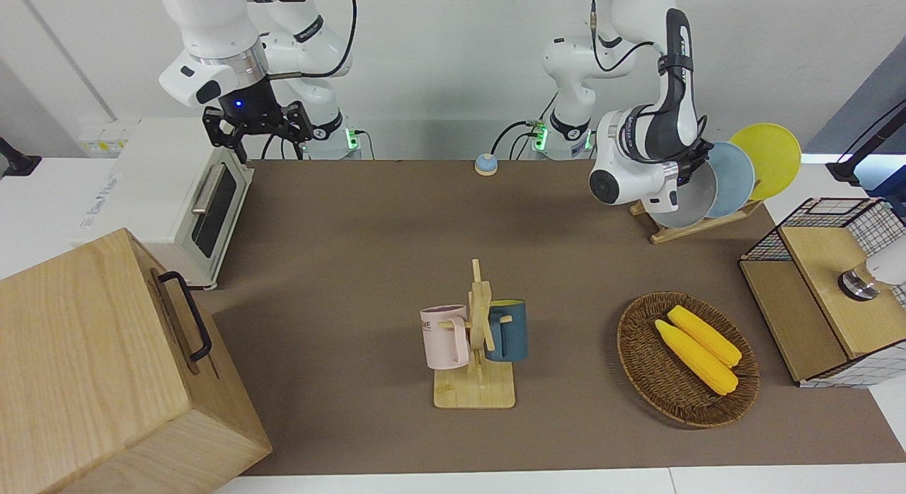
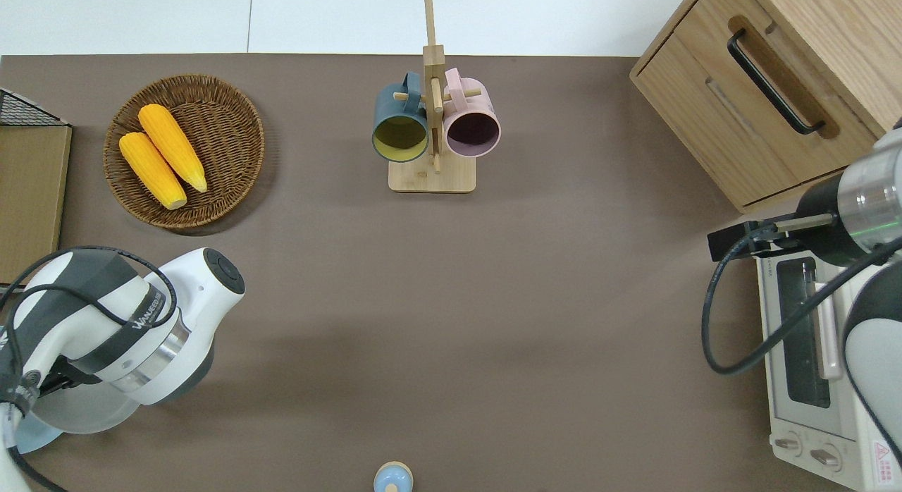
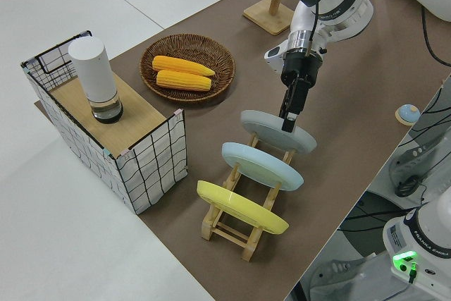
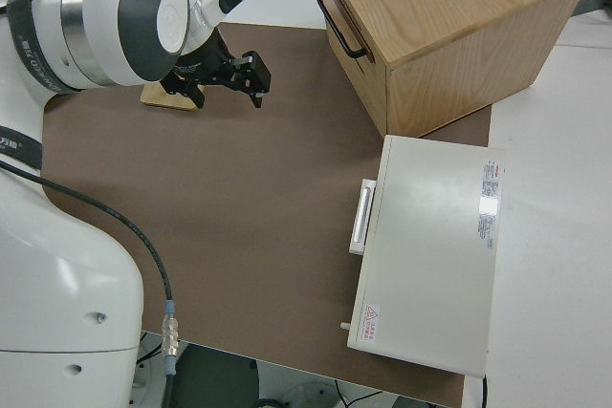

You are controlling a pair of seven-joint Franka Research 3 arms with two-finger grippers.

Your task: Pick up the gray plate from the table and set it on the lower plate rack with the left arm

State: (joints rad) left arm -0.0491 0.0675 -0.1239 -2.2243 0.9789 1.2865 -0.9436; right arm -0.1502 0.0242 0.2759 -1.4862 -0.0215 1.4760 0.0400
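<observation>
On the lower plate rack, the left gripper is pinching the rigid, breakable-looking gray plate by its rim.

Bright even light, soft shadows

front view: across the table from the robots, facing them, raised, whole tabletop in sight
overhead view: straight down, arms entering at the left and right edges
left side view: raised at the left arm's end, diagonal, close on the lower plate rack
right side view: above the right arm, looking along its reach
shared: wooden mug stand in front and overhead views
</observation>
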